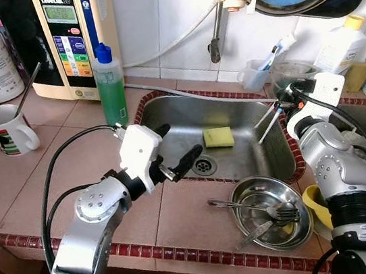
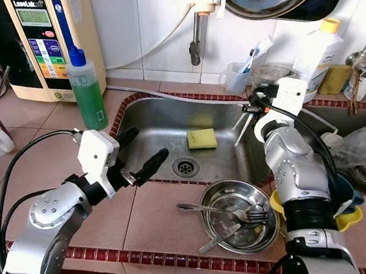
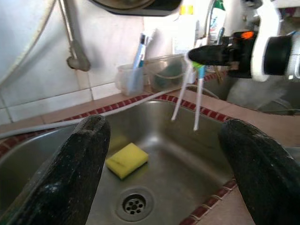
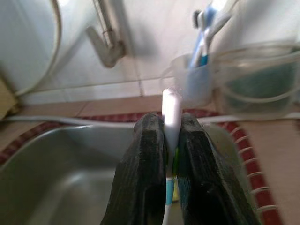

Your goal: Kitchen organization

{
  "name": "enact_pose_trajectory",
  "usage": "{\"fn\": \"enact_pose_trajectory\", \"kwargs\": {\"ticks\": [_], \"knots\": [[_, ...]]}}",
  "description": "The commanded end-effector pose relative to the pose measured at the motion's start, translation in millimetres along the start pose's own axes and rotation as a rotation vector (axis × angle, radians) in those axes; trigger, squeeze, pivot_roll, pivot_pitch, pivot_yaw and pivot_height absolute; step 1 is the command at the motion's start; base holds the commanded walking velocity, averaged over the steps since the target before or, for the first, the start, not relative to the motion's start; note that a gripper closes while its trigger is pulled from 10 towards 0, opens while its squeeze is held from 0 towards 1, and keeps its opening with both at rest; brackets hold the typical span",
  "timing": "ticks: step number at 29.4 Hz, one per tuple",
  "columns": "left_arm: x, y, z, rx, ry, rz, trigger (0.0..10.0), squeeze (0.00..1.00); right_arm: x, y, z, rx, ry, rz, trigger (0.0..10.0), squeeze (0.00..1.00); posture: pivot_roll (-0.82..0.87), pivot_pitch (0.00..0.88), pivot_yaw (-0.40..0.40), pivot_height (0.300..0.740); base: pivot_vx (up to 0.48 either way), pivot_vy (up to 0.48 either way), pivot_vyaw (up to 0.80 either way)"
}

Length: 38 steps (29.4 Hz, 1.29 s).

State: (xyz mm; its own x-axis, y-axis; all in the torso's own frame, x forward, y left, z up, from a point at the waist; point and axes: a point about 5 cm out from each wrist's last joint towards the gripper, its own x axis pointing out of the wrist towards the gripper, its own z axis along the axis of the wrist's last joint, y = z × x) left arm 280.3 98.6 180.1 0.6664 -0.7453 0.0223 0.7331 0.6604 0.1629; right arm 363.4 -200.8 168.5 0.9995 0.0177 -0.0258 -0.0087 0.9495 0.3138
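My right gripper hangs over the right side of the steel sink, shut on two white toothbrushes that point down into the basin; their handles stick up between its fingers. A clear cup holding a blue toothbrush stands on the ledge just behind. My left gripper is open and empty over the sink's left front edge. A yellow sponge lies in the basin near the drain. A steel bowl with a fork and a spoon sits on the front counter.
A green soap bottle and a water unit stand at the back left, a mug with a spoon farther left. The tap hangs over the sink. Bottles crowd the back right; a yellow container sits beside the bowl.
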Motion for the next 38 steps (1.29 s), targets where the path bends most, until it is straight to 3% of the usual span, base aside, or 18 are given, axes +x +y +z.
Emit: {"fn": "enact_pose_trajectory", "kwargs": {"ticks": [1, 5, 16, 27, 28, 30, 38], "knots": [[1.9, -7.2, 2, 0.007, 0.002, -0.032, 10.0, 0.00, 3.4, -0.5, 2, 0.024, 0.010, 0.023, 10.0, 0.00, 0.16, 0.000, -0.098, 0.740, 0.000, 0.000, 0.00], [1.7, -15.7, 2, 0.008, 0.010, -0.067, 10.0, 0.00, 8.9, 1.5, -8, 0.088, 0.071, 0.069, 10.0, 0.00, 0.16, 0.000, -0.098, 0.740, 0.000, 0.000, 0.00], [2.6, -28.4, 2, 0.010, 0.027, -0.111, 10.0, 0.00, 19.7, 9.9, -12, 0.152, 0.148, 0.202, 10.0, 0.00, 0.17, 0.000, -0.102, 0.740, 0.000, 0.000, 0.00], [-0.4, -23.6, -4, 0.018, 0.078, -0.085, 10.0, 0.00, 23.2, 22.0, -15, 0.197, 0.196, 0.302, 10.0, 0.00, 0.18, 0.000, -0.108, 0.740, 0.000, 0.000, 0.00], [-0.5, -23.2, -4, 0.022, 0.080, -0.082, 10.0, 0.00, 23.2, 23.0, -15, 0.219, 0.196, 0.309, 10.0, 0.96, 0.18, 0.000, -0.107, 0.740, 0.000, 0.000, 0.00], [-0.1, -23.1, -3, 0.024, 0.079, -0.081, 10.0, 0.00, 23.2, 23.8, -15, 0.231, 0.193, 0.320, 10.0, 1.00, 0.18, 0.000, -0.107, 0.740, 0.000, 0.000, 0.00], [0.9, -22.2, -2, 0.027, 0.077, -0.074, 10.0, 0.00, 23.4, 26.0, -13, 0.239, 0.189, 0.342, 10.0, 1.00, 0.18, 0.000, -0.106, 0.740, 0.000, 0.000, 0.00]]}}
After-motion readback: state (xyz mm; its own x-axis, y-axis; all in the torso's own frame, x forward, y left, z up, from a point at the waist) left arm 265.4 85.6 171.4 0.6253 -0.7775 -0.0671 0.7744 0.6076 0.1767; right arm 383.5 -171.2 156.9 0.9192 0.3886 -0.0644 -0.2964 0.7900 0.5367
